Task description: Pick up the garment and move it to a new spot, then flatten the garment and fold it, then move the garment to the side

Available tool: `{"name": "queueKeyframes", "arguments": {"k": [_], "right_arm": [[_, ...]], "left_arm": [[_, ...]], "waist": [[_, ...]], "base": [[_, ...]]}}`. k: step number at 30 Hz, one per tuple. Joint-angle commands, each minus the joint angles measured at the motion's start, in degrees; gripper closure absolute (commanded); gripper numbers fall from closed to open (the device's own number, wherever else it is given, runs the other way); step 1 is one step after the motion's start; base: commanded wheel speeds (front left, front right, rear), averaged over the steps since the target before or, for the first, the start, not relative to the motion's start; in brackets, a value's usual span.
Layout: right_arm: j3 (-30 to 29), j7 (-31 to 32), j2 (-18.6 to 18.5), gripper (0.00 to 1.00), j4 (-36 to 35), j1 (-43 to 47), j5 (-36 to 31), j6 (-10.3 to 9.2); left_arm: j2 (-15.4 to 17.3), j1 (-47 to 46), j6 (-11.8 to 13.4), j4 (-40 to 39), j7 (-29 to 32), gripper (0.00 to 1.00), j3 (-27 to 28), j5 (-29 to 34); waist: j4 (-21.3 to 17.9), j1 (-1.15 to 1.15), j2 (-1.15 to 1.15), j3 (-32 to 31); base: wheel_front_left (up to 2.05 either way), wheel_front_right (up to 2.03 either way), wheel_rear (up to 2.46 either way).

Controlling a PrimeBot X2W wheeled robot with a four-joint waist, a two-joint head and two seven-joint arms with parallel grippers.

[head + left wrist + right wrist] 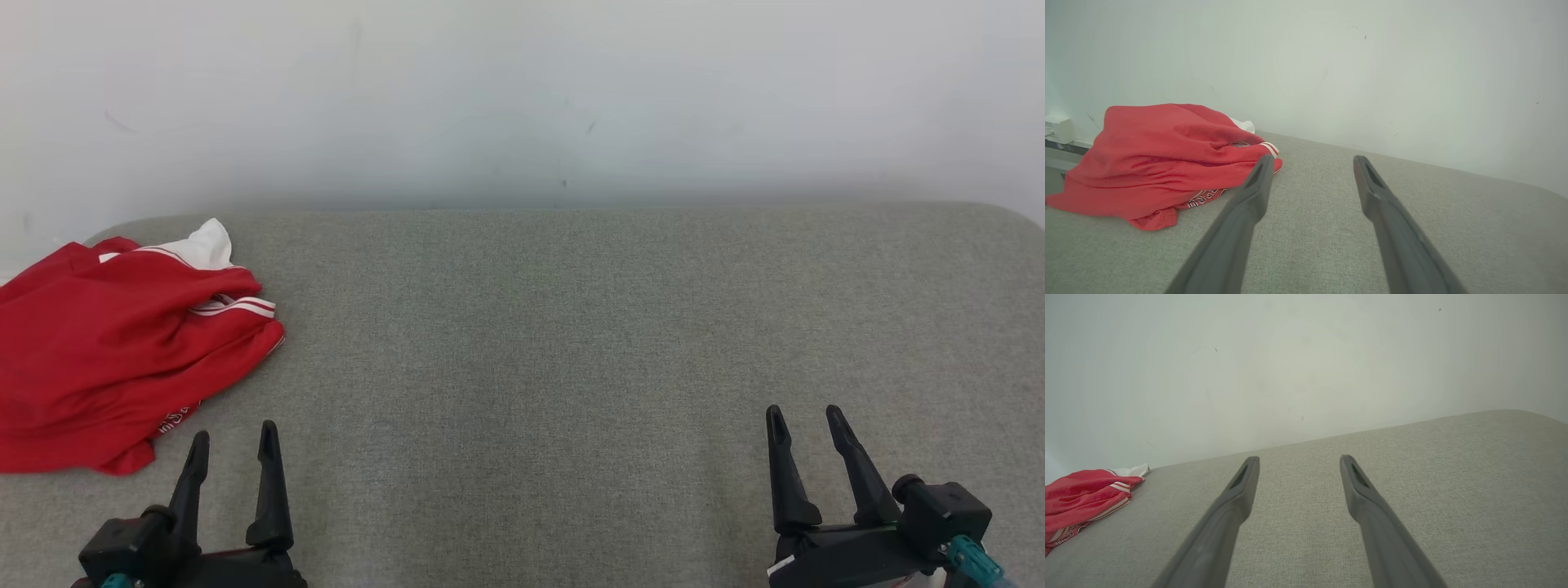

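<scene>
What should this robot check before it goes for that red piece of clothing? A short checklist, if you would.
1. The left gripper is open and empty: ok.
2. The right gripper is open and empty: ok.
3. The red garment is in sight, just ahead of the left gripper: ok.
4. The garment lies wholly on the grey surface: cannot tell; it runs past the head view's left edge.
5. Bare room mid-surface to lay it out: ok.
6. The garment is flat: not ok, it is crumpled.
</scene>
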Motion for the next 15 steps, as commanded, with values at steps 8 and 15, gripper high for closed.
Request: {"name": "queueKeyframes", "arguments": {"k": [8,15], "right_arm": [[0.01,-1.39,-0.20,0.00,-0.81,0.17,-5.28,0.21],[0.46,-2.27,-0.21,0.00,-0.76,0.39,-8.35,0.22]], "left_arm": [[0.73,0.57,0.01,0.25,-1.43,0.00,-0.41,4.27],[0.75,0.86,0.19,0.53,-2.29,0.00,-0.96,7.53]], "waist": [[0.08,0.00,0.00,-0.17],[0.26,0.00,0.00,-0.33]], "base": [[0.00,0.00,0.00],[0.00,0.00,0.00]]}}
